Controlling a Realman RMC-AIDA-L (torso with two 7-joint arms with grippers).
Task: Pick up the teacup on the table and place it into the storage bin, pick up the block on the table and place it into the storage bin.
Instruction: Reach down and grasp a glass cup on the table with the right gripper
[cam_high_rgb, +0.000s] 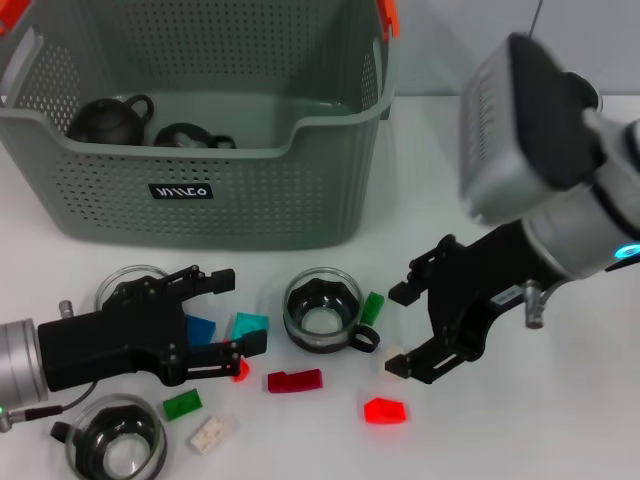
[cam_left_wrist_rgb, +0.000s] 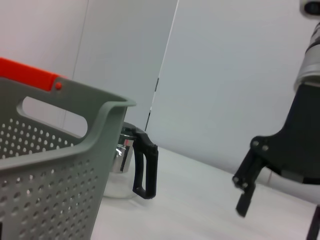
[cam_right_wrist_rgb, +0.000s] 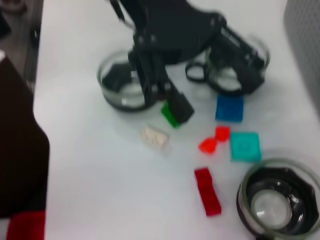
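Teacup (cam_high_rgb: 322, 311) mid-table at 6 o'clock of storage bin (cam_high_rgb: 200, 200), flanked by right gripper (cam_high_rgb: 410, 330) at 3 o'clock and left gripper (cam_high_rgb: 235, 312) at 9 o'clock, both wide apart and empty, seemingly poised for approach amid scattered blocks (cam_high_rgb: 295, 381).

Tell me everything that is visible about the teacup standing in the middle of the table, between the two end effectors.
The middle teacup is a clear glass cup with a dark, faceted inner part and a pale round bottom. Its black handle points toward the right end effector. It stands upright on the white table, in front of the storage bin. Nothing grips it: the right end effector is open beside it, not touching. A green block lies near its handle; contact is unclear.
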